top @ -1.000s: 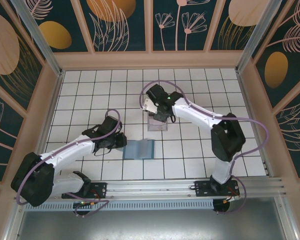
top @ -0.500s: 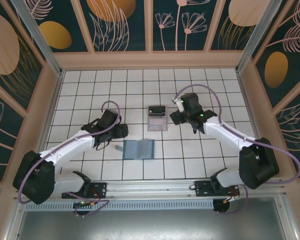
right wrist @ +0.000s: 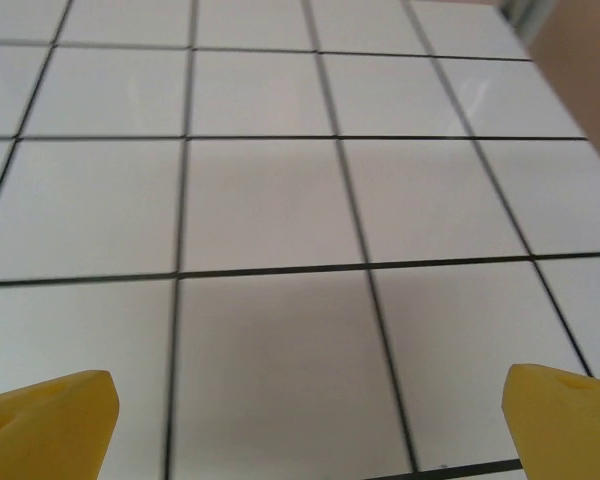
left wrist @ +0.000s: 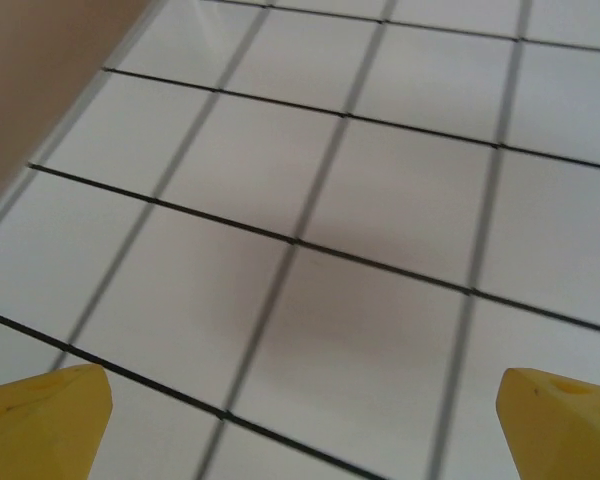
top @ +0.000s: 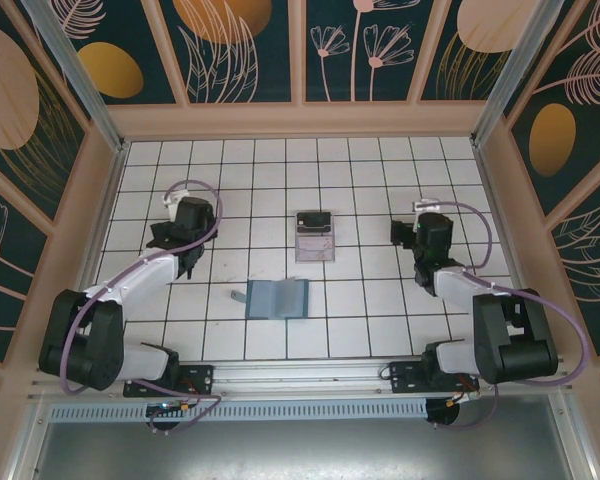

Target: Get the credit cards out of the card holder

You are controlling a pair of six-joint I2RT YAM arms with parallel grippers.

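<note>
The card holder (top: 277, 298) lies flat on the white-tiled tabletop (top: 380, 180), lower centre of the overhead view, and looks emptied. Just above it, mid-frame, the credit cards (top: 316, 240) rest in a clear tray (top: 316, 258), the blackish card (top: 313, 219) at its upper end. The job appears done. The left end effector (left wrist: 302, 418) and right end effector (right wrist: 305, 420) gape wide and hold nothing. Each hangs over bare tiles well out to its own side, likely so as not to disturb the things.

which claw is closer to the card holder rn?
Left. The left claw sits beyond and left of the card holder; the right claw is farther off, beyond and to its right. Both open, empty.
</note>
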